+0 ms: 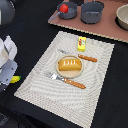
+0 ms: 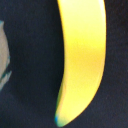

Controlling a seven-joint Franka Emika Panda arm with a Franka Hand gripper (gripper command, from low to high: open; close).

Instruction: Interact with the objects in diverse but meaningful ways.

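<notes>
I log: smooth curved yellow banana (image 2: 82, 60) on dark tabletop (image 1: 112, 100); ridged orange bread block (image 1: 69, 65), centre frame; tool (image 1: 6, 62) grip: cannot tell.

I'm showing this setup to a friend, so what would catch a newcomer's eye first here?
Probably the orange bread-like block on a small plate at the centre of the striped placemat, with a fork and knife on either side. Next, the yellow banana filling the wrist view, lying on the dark table by the gripper at the exterior view's left edge.
</notes>
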